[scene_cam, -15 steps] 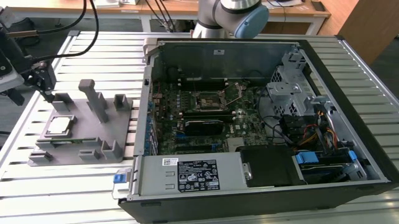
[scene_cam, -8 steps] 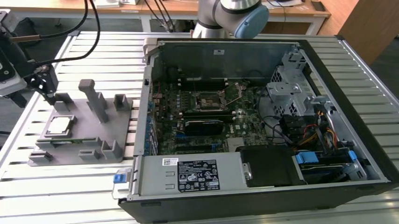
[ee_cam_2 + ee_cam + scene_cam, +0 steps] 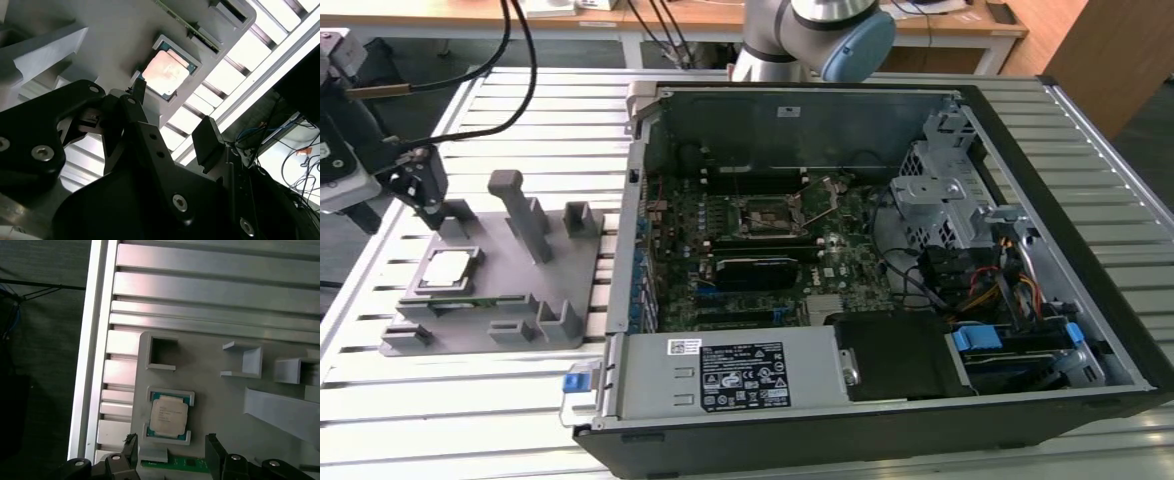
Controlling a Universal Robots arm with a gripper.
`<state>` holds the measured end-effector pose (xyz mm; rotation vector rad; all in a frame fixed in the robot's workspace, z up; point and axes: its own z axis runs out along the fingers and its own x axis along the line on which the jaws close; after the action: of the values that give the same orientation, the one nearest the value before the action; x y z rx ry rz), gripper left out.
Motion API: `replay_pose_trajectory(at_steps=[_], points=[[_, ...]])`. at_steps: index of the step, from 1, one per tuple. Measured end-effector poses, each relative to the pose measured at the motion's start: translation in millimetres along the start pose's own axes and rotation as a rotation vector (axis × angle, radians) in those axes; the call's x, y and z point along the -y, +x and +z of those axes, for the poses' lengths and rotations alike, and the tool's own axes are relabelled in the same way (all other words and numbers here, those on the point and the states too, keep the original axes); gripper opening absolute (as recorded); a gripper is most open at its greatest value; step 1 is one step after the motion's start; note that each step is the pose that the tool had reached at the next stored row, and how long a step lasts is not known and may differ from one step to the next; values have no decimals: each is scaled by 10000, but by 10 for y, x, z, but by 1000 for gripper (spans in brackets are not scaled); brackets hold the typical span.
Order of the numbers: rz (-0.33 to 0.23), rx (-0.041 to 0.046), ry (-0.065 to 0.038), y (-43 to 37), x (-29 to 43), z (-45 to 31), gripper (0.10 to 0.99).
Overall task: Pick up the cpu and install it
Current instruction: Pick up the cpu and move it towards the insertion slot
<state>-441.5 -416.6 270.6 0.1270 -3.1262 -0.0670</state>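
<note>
On a slatted metal table [image 3: 520, 100], the empty gripper [image 3: 430, 205], jaws apart, hovers at the cpu's [image 3: 448, 268] eleven o'clock in the exterior view, needing a centred, level descent.

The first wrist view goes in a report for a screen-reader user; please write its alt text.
A silver-topped cpu sits in a square pocket of a grey fixture, with the open gripper over it, one finger to each side, not touching it. A green memory strip lies beside the pocket, and the fixture rests on a slatted metal table.
</note>
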Motion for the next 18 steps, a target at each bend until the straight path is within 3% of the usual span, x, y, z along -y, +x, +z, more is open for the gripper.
replay_pose_trajectory(at_steps=[13, 15, 16, 18], points=[[60, 2, 4, -2, 5, 112, 647], [69, -1, 9, -3, 6, 117, 659], [73, 0, 9, -3, 6, 121, 718], [80, 2, 9, -3, 6, 127, 718]])
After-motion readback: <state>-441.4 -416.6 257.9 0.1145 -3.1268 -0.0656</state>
